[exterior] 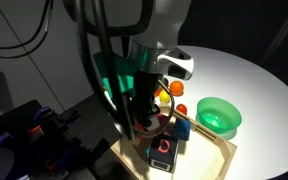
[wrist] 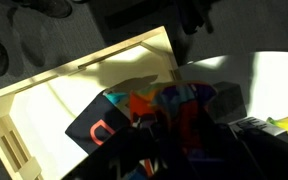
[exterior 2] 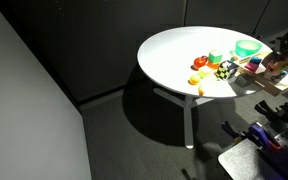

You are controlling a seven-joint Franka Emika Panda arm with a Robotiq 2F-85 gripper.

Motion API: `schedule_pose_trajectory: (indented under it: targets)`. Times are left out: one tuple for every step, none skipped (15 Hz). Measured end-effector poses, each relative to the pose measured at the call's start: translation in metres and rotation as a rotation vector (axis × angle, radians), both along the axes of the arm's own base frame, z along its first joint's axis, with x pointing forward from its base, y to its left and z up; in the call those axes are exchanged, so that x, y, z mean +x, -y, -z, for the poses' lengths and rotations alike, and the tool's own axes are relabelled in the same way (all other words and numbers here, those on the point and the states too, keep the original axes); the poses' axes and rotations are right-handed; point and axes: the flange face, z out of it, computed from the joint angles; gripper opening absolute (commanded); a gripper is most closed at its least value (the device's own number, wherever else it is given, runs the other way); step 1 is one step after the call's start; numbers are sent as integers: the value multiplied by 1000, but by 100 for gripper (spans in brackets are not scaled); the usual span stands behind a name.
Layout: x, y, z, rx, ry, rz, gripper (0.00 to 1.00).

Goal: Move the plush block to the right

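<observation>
The gripper [exterior: 144,112] hung low over the wooden tray [exterior: 210,156]. Its jaws were lost in shadow in an exterior view. In the wrist view the gripper [wrist: 154,152] was a dark shape along the bottom edge, and the jaws were closed on the plush block.

In the wrist view, the many-coloured plush block, with an orange patch, was held between the jaws, near the tray's inner corner on the table side. Its lavender face could not be made out. The black block marked "D" [wrist: 99,132] lay tilted just beside it in that view, toward the tray's open middle. In an exterior view that black block [exterior: 162,150] lay in the tray below the gripper, with a blue block [exterior: 183,128] close behind it.

The tray [wrist: 84,66] sat at the edge of the round white table [exterior: 259,80], on the robot's side. A green bowl [exterior: 220,116] stood on the table just beyond the tray's far corner. Small orange pieces [exterior: 176,88] lay farther in, behind the arm.

In the distant exterior view the table [exterior 2: 169,55] carried the bowl [exterior 2: 247,47] near its far edge and a black-and-yellow block [exterior 2: 224,70] nearer the front edge.
</observation>
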Motion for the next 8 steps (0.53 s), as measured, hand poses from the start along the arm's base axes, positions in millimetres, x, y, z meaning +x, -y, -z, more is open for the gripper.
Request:
schedule_pose_trajectory:
  targets:
    - [-2, 5, -4, 16, 20, 14, 11]
    - [-4, 9, -7, 30, 37, 30, 11]
    - [-5, 14, -10, 40, 52, 44, 11]
    - [-7, 19, -13, 46, 63, 62, 11]
    - [-7, 23, -16, 49, 74, 81, 11]
    - [-8, 28, -18, 51, 85, 101, 11]
    - [-8, 34, -21, 54, 96, 121, 11]
    - [-8, 38, -24, 56, 105, 137, 11]
